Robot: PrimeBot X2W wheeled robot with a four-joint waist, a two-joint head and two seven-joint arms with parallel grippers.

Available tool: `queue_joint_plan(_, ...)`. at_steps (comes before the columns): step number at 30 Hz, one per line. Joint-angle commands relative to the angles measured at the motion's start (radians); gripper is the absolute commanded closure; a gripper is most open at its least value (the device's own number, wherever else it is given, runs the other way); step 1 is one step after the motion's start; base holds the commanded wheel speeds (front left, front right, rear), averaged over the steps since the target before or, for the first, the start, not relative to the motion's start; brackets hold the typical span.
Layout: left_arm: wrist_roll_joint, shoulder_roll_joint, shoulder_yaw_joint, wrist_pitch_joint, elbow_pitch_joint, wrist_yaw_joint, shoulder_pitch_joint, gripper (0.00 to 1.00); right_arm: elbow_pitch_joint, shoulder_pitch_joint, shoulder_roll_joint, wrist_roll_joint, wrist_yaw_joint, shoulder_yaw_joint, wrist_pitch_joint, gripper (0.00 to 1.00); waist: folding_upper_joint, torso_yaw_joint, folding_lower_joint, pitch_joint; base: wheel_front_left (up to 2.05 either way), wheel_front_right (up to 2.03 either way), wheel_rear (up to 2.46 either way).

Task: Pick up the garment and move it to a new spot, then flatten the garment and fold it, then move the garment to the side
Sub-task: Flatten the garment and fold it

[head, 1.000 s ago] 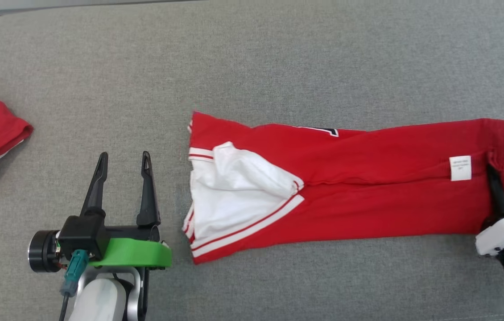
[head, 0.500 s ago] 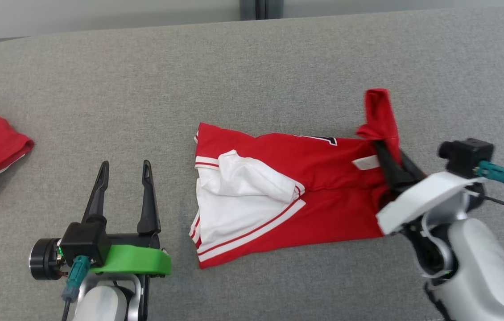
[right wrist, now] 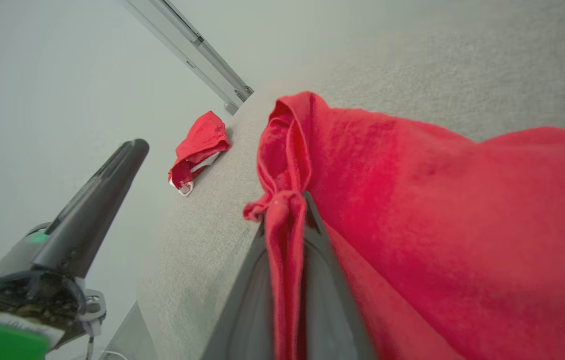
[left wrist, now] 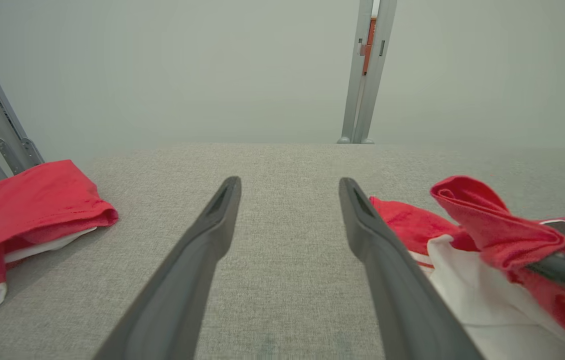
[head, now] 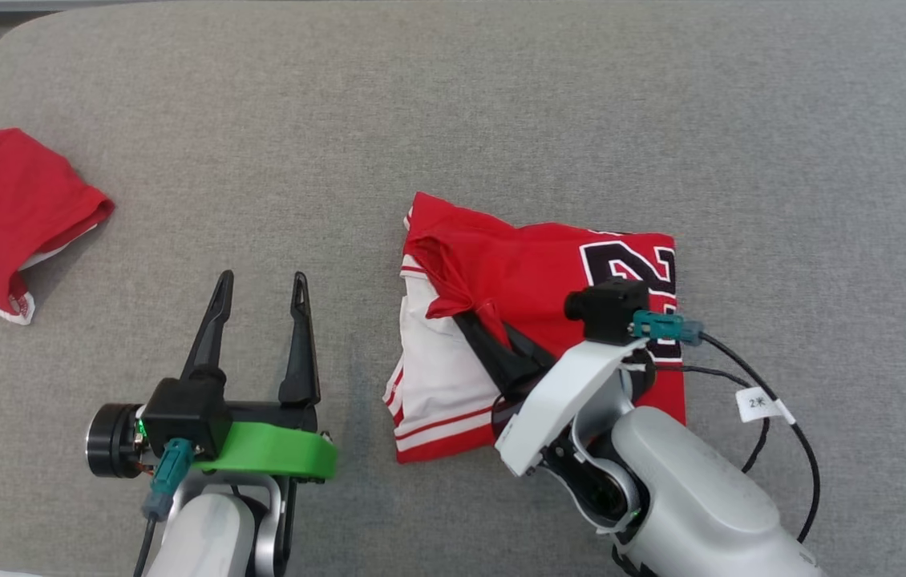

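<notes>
Soft, light, floppy shirt (head: 533, 264) mid pad (head: 501, 96), edge pinched in R gripper (head: 473, 320), L gripper (head: 262, 279) spread & idle; prob. best grabbed at 2 corners.

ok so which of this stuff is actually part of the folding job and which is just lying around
Part of the job:
red jersey, doubled over on itself
right gripper, shut on a red fold of the jersey
left gripper, open, beside the jersey, holding nothing

Just lying about:
second red garment, crumpled near the left end of the grey surface
metal post beyond the surface
</notes>
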Motion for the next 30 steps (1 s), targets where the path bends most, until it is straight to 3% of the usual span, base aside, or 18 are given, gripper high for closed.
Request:
queue_joint_plan(1, -0.005, -0.001, -0.001, -0.006, 0.003, 0.001, -0.016, 0.00, 0.016, -0.027, -0.001, 0.023, 0.000, 0.026, -0.021, 1.00, 0.0000, 0.022, 0.0000, 0.019, 0.00, 0.00, 0.00)
queue_joint_plan(3, -0.004, -0.003, -0.003, -0.008, 0.009, 0.003, -0.017, 0.00, 0.054, -0.055, -0.001, 0.030, 0.000, 0.066, -0.057, 0.97, 0.0000, 0.023, 0.0000, 0.021, 0.00, 0.00, 0.00)
queue_joint_plan(5, -0.003, -0.002, -0.001, -0.009, 0.014, 0.004, -0.019, 0.00, 0.089, -0.081, -0.001, 0.024, 0.000, 0.099, -0.092, 0.13, 0.0000, 0.023, 0.0000, 0.022, 0.00, 0.00, 0.00)
queue_joint_plan(6, -0.002, -0.002, -0.002, -0.010, 0.016, 0.004, -0.021, 0.00, 0.105, -0.094, -0.001, 0.023, 0.000, 0.110, -0.113, 0.00, 0.0000, 0.022, 0.0000, 0.022, 0.00, 0.00, 0.00)
queue_joint_plan(12, 0.001, 0.005, 0.007, -0.013, 0.021, 0.011, -0.021, 0.00, 0.141, -0.148, 0.000, -0.027, 0.000, 0.125, -0.198, 0.00, 0.0000, -0.002, 0.0000, 0.017, 0.00, 0.00, 0.00)
queue_joint_plan(16, 0.001, 0.013, 0.013, -0.014, 0.017, 0.014, -0.016, 0.00, 0.091, -0.157, -0.026, -0.092, 0.000, 0.061, -0.220, 0.00, 0.0000, -0.029, 0.0000, 0.010, 0.00, 0.00, 0.00)
queue_joint_plan(25, -0.006, 0.049, 0.038, -0.006, 0.007, 0.031, 0.013, 0.00, -0.148, 0.022, -0.182, -0.252, 0.000, -0.280, -0.221, 0.00, 0.0000, -0.108, 0.0000, -0.014, 0.00, 0.00, 0.00)
queue_joint_plan(30, -0.010, 0.070, 0.057, 0.005, -0.009, 0.043, 0.027, 0.00, -0.218, 0.150, -0.228, -0.311, 0.000, -0.433, -0.221, 0.00, 0.0000, -0.145, 0.0000, -0.029, 0.00, 0.00, 0.00)
